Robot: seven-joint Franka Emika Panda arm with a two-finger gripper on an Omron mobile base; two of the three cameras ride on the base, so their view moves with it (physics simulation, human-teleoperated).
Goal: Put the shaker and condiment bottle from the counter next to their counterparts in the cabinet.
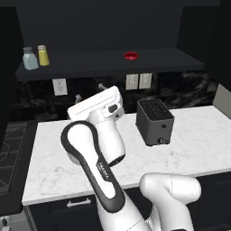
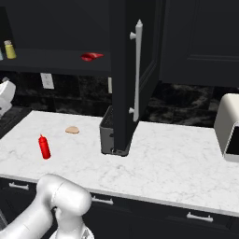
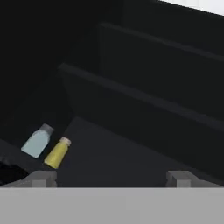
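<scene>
The yellow shaker [image 1: 43,55] stands on the dark cabinet [image 1: 94,65] shelf at its left end, right beside the pale blue-grey shaker [image 1: 30,58]. Both show tilted in the hand view, yellow shaker [image 3: 57,153] right of the blue-grey shaker [image 3: 37,141]. A low red round object [image 1: 131,56] lies mid-shelf. The red condiment bottle [image 2: 44,147] stands upright on the white marble counter [image 2: 163,154], left of the toaster. My gripper [image 1: 89,92] hangs below and in front of the shelf, pointing up at it, open with nothing between its fingertips [image 3: 41,178].
A dark toaster [image 1: 154,122] sits on the counter at centre. An open cabinet door [image 2: 135,70] with a white handle hangs in front of it. A small tan item [image 2: 72,130] lies behind the bottle. A white appliance [image 2: 228,126] stands far right.
</scene>
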